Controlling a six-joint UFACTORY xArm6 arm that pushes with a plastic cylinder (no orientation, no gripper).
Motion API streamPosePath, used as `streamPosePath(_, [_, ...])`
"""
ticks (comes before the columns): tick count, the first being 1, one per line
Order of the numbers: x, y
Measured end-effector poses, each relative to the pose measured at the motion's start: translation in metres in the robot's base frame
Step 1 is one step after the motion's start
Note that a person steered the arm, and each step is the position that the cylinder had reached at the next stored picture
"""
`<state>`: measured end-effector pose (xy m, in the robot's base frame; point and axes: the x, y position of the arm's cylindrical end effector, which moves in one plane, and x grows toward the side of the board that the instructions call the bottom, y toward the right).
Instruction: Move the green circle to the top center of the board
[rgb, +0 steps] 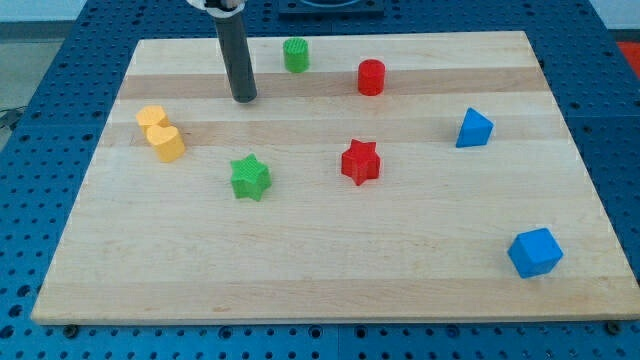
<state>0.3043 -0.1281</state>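
Green is spotted near the view's top edge: the green circle (295, 55) is stood upright there, roughly at the middle of the wooden board (420, 250). The rod's tip (244, 99) is planted on the wood just below and to the view's left of that circle, near it but apart. No claw is carried here, only a straight dark rod, so nothing is gripped or held. To the view's right of the tip, beyond the green circle, a red cylinder (371, 77) is seen. Down and left of the tip, a yellow heart-like block (160, 133) is laid. Below the tip a green star (250, 177) is found, with a red star (360, 162) further right. Far right of the tip a blue triangular block (474, 129) is placed, and a blue cube (534, 252) is set towards the bottom right.
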Motion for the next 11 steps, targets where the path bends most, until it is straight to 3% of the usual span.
streamPosePath(1, [-0.038, -0.003])
streamPosePath(2, [-0.042, 0.007])
streamPosePath(3, [-0.053, 0.074])
streamPosePath(6, [-0.061, 0.079])
streamPosePath(7, [-0.095, 0.079])
streamPosePath(8, [-0.095, 0.079])
streamPosePath(9, [-0.098, 0.052])
streamPosePath(11, [-0.112, 0.074])
